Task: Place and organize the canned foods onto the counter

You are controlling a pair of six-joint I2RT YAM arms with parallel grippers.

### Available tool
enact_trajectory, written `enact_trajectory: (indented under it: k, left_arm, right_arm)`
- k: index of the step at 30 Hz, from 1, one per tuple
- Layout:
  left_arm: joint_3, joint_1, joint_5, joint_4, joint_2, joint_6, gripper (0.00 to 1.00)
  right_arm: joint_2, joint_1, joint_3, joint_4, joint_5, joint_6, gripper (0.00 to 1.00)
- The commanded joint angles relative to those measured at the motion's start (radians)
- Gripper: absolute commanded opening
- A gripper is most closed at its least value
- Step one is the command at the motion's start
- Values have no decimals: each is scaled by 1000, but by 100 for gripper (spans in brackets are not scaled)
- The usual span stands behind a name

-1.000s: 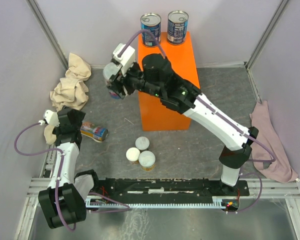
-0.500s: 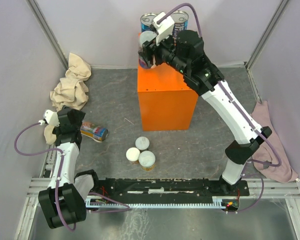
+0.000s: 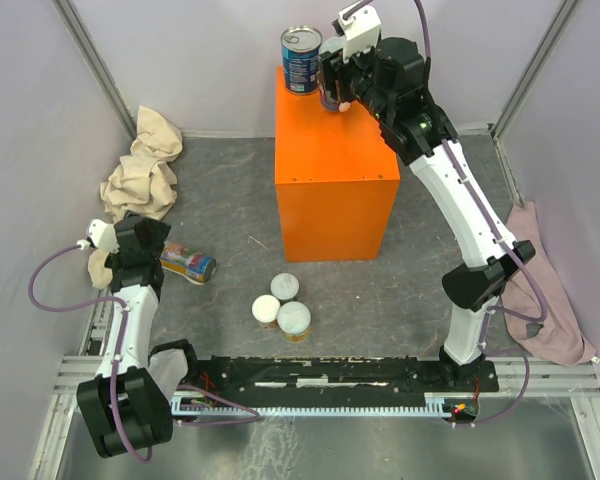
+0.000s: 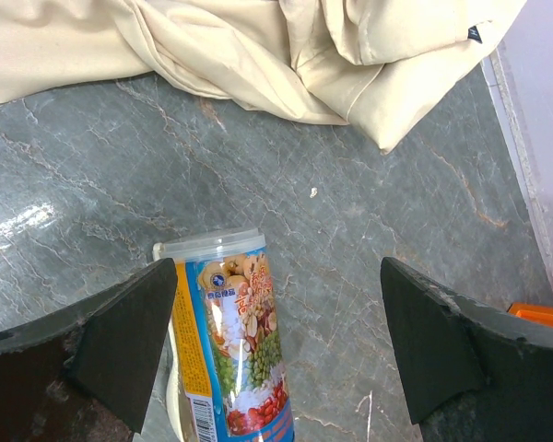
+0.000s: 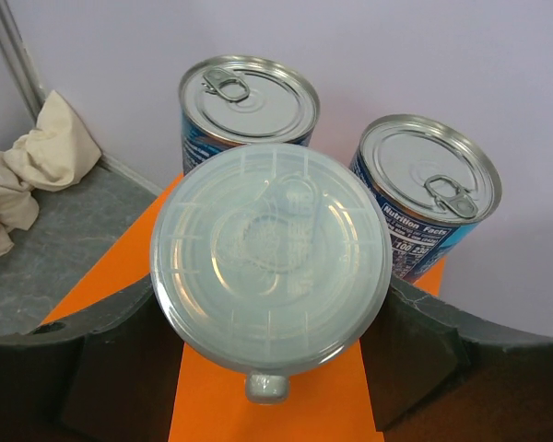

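My right gripper [image 3: 332, 88] is shut on a can with a pale translucent lid [image 5: 272, 249]. It holds the can upright over the back of the orange counter [image 3: 335, 170]. Just behind it stand two blue-labelled tins [image 5: 249, 101] [image 5: 429, 189] with silver tops. I cannot tell whether the held can touches the counter [image 5: 221, 414]. From above, one blue tin [image 3: 301, 58] shows and the other is hidden by the arm. My left gripper [image 4: 276, 313] is open, low over a colourful can [image 4: 235, 341] lying on its side, which is apart from both fingers. Three pale-lidded cans [image 3: 285, 305] stand before the counter.
A beige cloth [image 3: 143, 170] is heaped at the left wall, just beyond the lying can [image 3: 188, 264]. A pink cloth [image 3: 540, 290] lies along the right wall. The black rail [image 3: 340, 375] with the arm bases runs along the near edge. Walls enclose three sides.
My right arm has carried its can from beside the counter's left face across to the back of the top, next to the blue tins. The left arm has not moved.
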Motion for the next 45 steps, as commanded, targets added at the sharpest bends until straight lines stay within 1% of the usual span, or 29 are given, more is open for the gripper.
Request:
enact_trajectory:
  k: [1, 14, 19, 26, 31, 45]
  left_arm:
    - [13, 6, -1, 56, -10, 3, 97]
    - [10, 8, 6, 59, -7, 4, 97]
    - [10, 7, 5, 59, -7, 4, 97]
    - [8, 7, 9, 62, -7, 2, 97]
    - [8, 7, 12, 63, -7, 2, 97]
    - [8, 7, 17, 65, -6, 2, 97]
  right_arm:
    - [-2, -8, 115, 132, 47, -34, 1]
    - [-16, -42, 114, 100, 94, 20, 1]
    - [-20, -51, 145, 60, 113, 48, 1]
    - [-54, -56, 141, 15, 128, 111, 1]
    - [-50, -60, 173, -35, 168, 136, 1]
    - [-36, -66, 218, -101, 165, 178, 1]
